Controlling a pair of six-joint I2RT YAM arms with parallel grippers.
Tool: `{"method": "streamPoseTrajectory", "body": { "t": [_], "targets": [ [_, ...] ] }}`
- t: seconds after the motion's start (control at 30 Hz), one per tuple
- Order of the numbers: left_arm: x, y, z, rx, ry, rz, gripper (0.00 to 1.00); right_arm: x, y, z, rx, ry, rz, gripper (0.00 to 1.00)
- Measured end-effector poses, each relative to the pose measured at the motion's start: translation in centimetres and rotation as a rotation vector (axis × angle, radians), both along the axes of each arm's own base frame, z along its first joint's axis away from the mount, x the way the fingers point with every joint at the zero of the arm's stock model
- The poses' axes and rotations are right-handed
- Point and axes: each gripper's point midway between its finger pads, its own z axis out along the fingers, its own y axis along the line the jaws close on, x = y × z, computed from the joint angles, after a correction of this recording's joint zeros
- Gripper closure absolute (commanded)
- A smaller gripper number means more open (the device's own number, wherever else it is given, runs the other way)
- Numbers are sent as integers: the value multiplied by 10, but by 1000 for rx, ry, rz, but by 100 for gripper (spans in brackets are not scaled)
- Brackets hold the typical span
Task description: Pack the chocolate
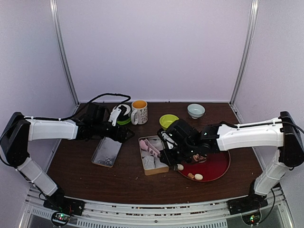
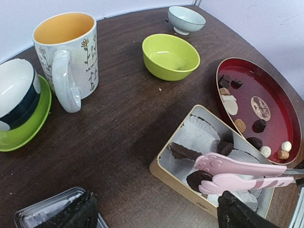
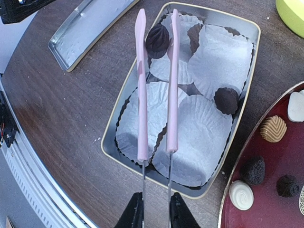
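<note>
My right gripper is shut on the wire handles of pink tongs. The tongs reach over an open tan tin lined with white paper cups. Between the tong tips is a dark chocolate, above a cup at the tin's far end. Another dark chocolate sits in the tin. More chocolates, some tan, some dark and some white, lie on the red tray. My left gripper hangs open and holds nothing, left of the tin.
The tin's lid lies upside down left of the tin. Behind stand a yellow-lined mug, a lime bowl, a small pale bowl and a cup on a green saucer.
</note>
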Motion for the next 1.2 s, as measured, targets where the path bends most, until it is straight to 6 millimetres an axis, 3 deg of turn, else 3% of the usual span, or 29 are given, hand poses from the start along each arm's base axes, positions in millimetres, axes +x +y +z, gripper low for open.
{"method": "streamPoseTrajectory", "body": {
  "t": [0.4, 0.57, 0.73, 1.03, 1.2],
  "targets": [
    [0, 0, 1, -1, -2, 0, 11, 7, 1, 2, 6, -28, -34, 79],
    [0, 0, 1, -1, -1, 0, 11, 11, 4, 1, 9, -31, -46, 69],
    [0, 0, 1, -1, -1, 0, 11, 12, 4, 1, 6, -35, -49, 65],
    [0, 0, 1, -1, -1, 0, 11, 12, -1, 0, -14, -37, -56, 69],
    [0, 0, 1, -1, -1, 0, 11, 2, -18, 7, -55, -16, -51, 75]
  ]
}}
